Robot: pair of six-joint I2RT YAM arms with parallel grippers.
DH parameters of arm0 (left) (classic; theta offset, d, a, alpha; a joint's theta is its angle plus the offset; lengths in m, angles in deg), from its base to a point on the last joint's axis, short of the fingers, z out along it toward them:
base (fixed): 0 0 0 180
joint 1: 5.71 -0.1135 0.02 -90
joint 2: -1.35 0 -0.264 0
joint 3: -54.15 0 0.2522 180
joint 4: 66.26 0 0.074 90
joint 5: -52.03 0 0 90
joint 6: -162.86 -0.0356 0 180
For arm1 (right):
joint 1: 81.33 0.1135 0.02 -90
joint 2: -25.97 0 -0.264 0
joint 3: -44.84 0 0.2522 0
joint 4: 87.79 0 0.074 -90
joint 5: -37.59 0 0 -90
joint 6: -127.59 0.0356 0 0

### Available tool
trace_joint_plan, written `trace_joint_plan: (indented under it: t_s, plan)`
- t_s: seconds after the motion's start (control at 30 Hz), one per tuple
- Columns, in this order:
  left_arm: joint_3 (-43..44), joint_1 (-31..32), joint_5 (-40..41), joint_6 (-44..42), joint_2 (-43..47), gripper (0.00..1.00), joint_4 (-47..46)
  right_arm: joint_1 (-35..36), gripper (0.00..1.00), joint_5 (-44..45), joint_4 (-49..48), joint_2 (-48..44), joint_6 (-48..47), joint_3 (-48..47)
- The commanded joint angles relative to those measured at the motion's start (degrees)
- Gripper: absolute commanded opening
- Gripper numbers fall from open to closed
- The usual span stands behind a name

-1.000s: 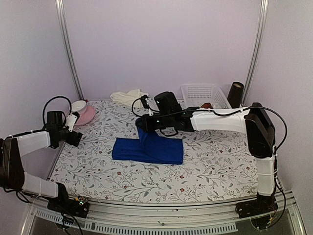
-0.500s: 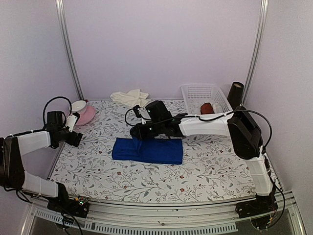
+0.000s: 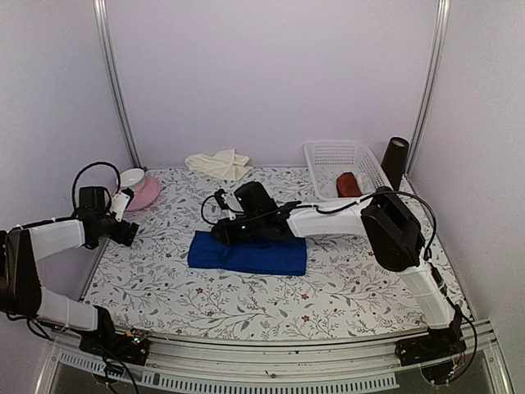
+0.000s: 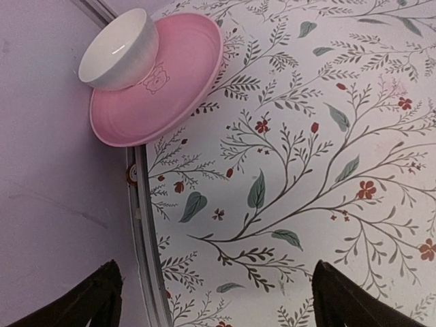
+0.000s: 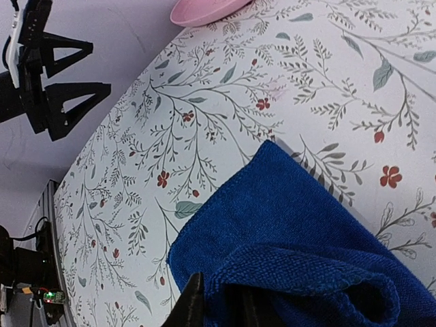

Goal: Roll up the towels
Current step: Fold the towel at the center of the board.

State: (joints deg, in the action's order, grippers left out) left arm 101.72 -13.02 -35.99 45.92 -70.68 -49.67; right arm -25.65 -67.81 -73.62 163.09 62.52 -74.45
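The royal blue towel (image 3: 250,254) lies folded flat in the middle of the table. My right gripper (image 3: 220,233) is low over its far left corner, opening at a folded-over edge of the blue towel (image 5: 293,225). One dark finger (image 5: 191,306) shows against the fold in the right wrist view. The cream towel (image 3: 217,162) lies crumpled at the table's back edge, away from both grippers. My left gripper (image 3: 129,232) hovers open and empty at the table's left edge, with its fingertips (image 4: 103,293) wide apart over bare tablecloth.
A pink plate (image 3: 146,195) with a white bowl (image 3: 132,178) sits at the back left, just beyond my left gripper. A white basket (image 3: 340,158) at the back right holds a dark red roll (image 3: 348,181). A dark cylinder (image 3: 395,160) stands beside it.
My right gripper has moved left and down with the blue towel's edge. The raised flap now lies folded onto the towel. The left arm has not moved.
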Motion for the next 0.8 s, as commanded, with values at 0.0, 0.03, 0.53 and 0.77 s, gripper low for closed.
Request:
trace_joint_plan:
  t_s: [0.0, 0.03, 0.53, 0.77]
  plan:
    - [0.0, -0.5, -0.7, -0.1, -0.8, 0.97, -0.5, 0.9, 0.23, -3.2, -2.1, 3.0, 0.2, -3.5]
    - [0.1, -0.5, -0.7, -0.1, -0.9, 0.97, -0.5, 1.1, 0.25, -4.8, -2.7, 3.5, 0.2, -4.1]
    - [3.2, 2.0, -10.0, -1.0, -0.1, 0.97, 3.3, -0.6, 0.56, -0.5, -4.0, -10.2, -5.3, 5.7]
    - [-0.8, 12.7, -25.6, -12.3, 11.4, 0.97, 2.2, -4.0, 0.60, 8.4, 0.8, -24.8, -8.6, 21.1]
